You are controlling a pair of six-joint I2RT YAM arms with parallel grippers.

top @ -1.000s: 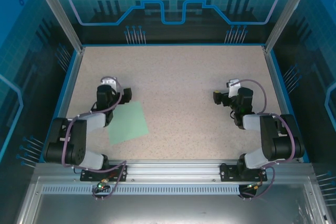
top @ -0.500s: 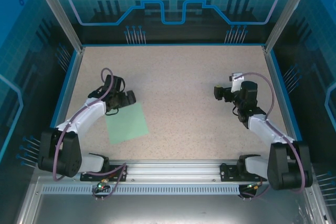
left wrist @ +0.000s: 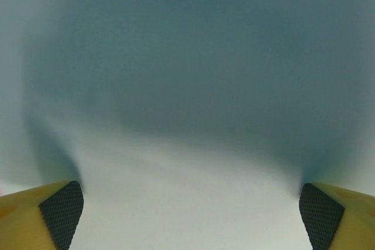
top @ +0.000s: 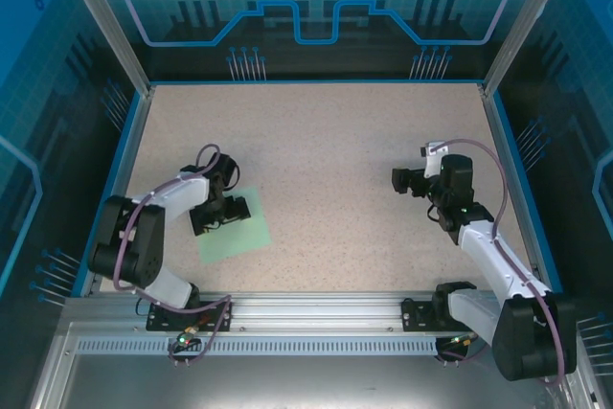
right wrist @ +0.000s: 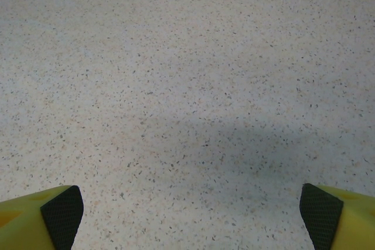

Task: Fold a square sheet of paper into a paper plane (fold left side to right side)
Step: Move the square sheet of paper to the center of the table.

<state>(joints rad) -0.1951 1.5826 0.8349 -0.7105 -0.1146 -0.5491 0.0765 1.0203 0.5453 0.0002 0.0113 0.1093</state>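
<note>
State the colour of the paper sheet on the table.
Pale mint green, plain and unmarked; the thin square sheet of paper shows best in the top external view.

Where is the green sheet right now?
Top view: the square sheet of paper lies flat on the table's near-left area, under the left gripper.

Left hand (top: pixel 221 214) spread wide, pointing down, right hand (top: pixel 401 180) spread wide

Top: high above near edge, whole table (top: pixel 335 141). Left wrist: tight on paper (left wrist: pixel 187 203) (blurred). Right wrist: low, same table.
</note>
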